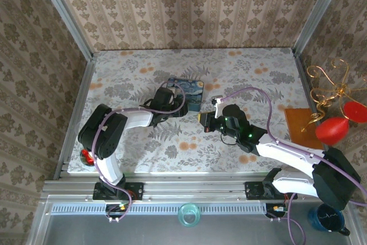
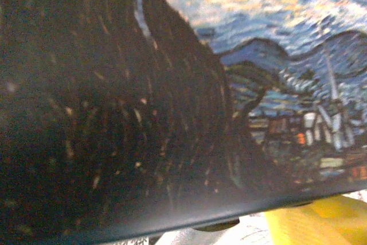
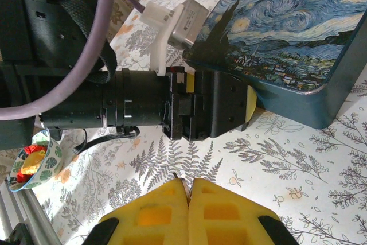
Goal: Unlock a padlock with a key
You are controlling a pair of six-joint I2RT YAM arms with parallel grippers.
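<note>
The blue Starry-Night box (image 1: 192, 91) lies mid-table. My left gripper (image 1: 178, 101) is open at its near-left corner, and the box's painted face (image 2: 275, 78) sits right against the left wrist camera with one yellow finger (image 2: 324, 222) under its edge. In the right wrist view that finger (image 3: 250, 105) presses against the box (image 3: 287, 38). My right gripper (image 3: 188, 183) hovers over the cloth just right of the left one, pads shut on a thin metal sliver, the key (image 3: 175, 175). The padlock is hidden.
A small patterned bowl (image 3: 34, 167) with red contents sits at the table's left front edge (image 1: 86, 156). An orange board (image 1: 301, 124) and a gold wire stand with red ornaments (image 1: 332, 129) are at the right. Open floral cloth lies behind the box.
</note>
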